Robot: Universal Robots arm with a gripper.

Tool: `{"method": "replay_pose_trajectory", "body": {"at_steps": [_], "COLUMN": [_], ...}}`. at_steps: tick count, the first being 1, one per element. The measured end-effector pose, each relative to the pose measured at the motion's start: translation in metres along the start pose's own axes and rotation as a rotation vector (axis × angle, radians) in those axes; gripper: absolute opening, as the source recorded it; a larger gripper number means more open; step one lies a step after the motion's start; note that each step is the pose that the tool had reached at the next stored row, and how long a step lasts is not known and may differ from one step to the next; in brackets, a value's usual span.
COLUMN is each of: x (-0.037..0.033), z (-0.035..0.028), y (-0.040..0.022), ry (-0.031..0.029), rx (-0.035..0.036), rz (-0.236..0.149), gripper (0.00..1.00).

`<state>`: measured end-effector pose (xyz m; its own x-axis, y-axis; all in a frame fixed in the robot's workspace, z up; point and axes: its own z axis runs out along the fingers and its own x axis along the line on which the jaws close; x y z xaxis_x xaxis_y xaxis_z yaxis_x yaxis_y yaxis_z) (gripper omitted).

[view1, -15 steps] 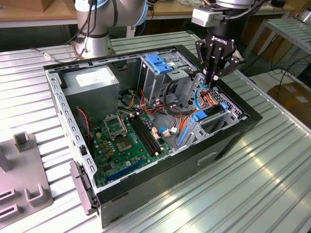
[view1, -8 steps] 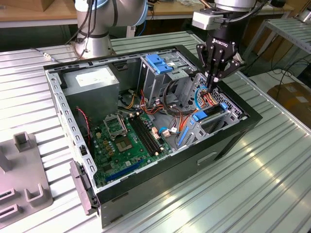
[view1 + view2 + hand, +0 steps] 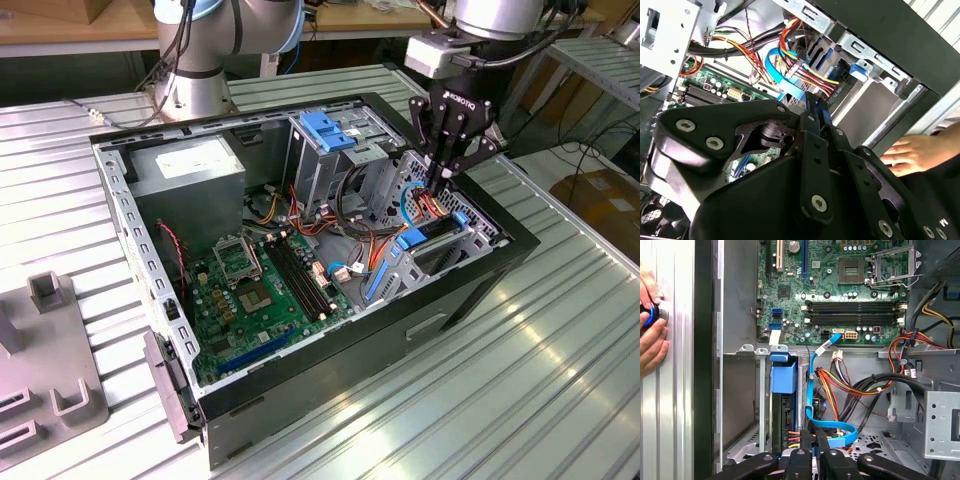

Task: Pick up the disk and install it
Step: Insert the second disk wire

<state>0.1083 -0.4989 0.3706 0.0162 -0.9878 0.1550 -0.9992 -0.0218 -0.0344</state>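
The arm descends from above the far corner of the open computer case [image 3: 300,270], with its wrist pointing straight down. The tool [image 3: 441,185] is lowered inside the case at the exterior view's right end, just beside the bundle of cables there. Its black fingers [image 3: 816,120] are drawn together, tips nearly touching, with coloured wires pinched between them. In the first wrist view the fingers [image 3: 821,440] converge likewise. A person's hands hold a round black-and-blue object just outside the case wall.
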Motion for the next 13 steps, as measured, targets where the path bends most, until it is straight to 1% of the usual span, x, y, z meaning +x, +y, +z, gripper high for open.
{"method": "replay_pose_trajectory", "body": {"at_steps": [1, 4, 6, 7, 8, 9, 10, 11, 12, 13], "x": [0.0004, 0.0013, 0.0027, 0.0040, 0.0056, 0.0076, 0.0094, 0.0132, 0.0163, 0.0180], "z": [0.0004, 0.0016, 0.0025, 0.0034, 0.0041, 0.0049, 0.0055, 0.0066, 0.0075, 0.0079], "y": [0.0028, 0.0107, 0.0187, 0.0209, 0.0217, 0.0220, 0.0223, 0.0228, 0.0233, 0.0235], "ry": [-0.0002, -0.0002, 0.0004, -0.0034, -0.0131, -0.0274, -0.0383, -0.0466, -0.0493, -0.0498], "rx": [0.0053, 0.0158, 0.0259, 0.0294, 0.0310, 0.0317, 0.0319, 0.0323, 0.0325, 0.0325], "rz": [0.001, 0.003, 0.004, 0.005, 0.005, 0.006, 0.007, 0.007, 0.007, 0.007], "gripper": [0.16, 0.16, 0.16, 0.16, 0.16, 0.16, 0.16, 0.16, 0.16, 0.16]}}
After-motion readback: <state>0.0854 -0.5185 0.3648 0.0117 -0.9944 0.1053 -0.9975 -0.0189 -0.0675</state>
